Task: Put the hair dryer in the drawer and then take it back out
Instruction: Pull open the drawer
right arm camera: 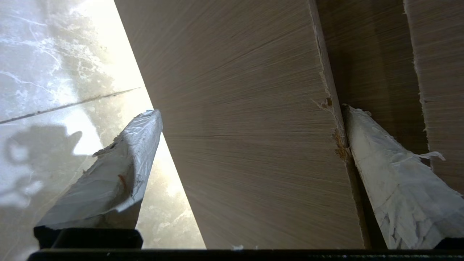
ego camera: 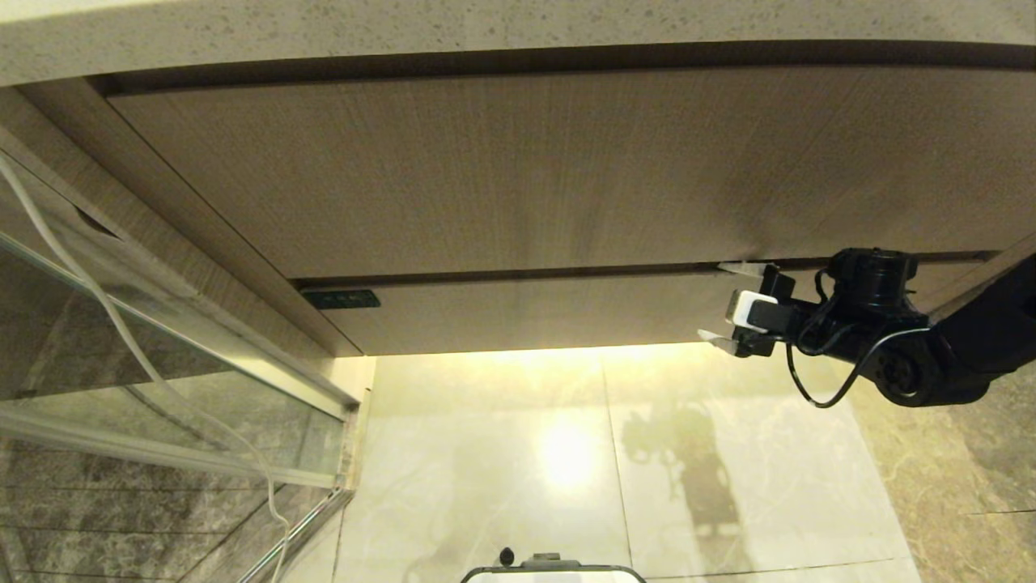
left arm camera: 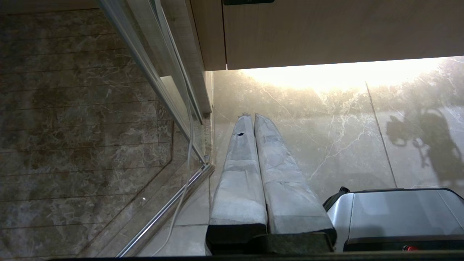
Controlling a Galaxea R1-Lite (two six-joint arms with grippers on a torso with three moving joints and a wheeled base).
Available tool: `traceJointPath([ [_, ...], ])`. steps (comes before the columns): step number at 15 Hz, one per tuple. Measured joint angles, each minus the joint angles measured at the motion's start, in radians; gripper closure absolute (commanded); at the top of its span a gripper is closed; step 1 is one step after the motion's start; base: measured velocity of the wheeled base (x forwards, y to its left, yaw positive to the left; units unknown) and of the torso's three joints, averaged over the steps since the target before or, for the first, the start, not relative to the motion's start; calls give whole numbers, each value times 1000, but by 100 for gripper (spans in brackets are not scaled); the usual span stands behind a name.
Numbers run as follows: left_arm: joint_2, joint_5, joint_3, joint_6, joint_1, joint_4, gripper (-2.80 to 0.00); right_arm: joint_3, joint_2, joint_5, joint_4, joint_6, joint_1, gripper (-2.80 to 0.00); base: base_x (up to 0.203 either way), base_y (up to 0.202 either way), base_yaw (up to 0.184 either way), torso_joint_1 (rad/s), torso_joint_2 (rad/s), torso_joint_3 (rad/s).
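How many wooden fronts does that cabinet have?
2: a tall wood-grain front panel above, and a narrow drawer front strip below it, which the open right gripper straddles. Others may lie outside view.

The drawer (ego camera: 526, 312) is showing as a narrow light-brown wood-grain strip front across the middle of the head frame, sitting shut beneath a dark seam. The hair dryer is appearing nowhere.

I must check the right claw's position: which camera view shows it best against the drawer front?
The head view: the open right claw straddles the narrow drawer front. The right wrist view shows only its fingers around that panel; the left wrist view misses it.
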Motion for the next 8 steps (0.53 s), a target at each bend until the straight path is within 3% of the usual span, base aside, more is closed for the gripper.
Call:
traceJointPath([
  [8, 0, 0, 0, 0, 0, 0, 0, -39, 8, -64, 168, -7, -7, -280, 0, 0, 0, 0, 0, 0],
])
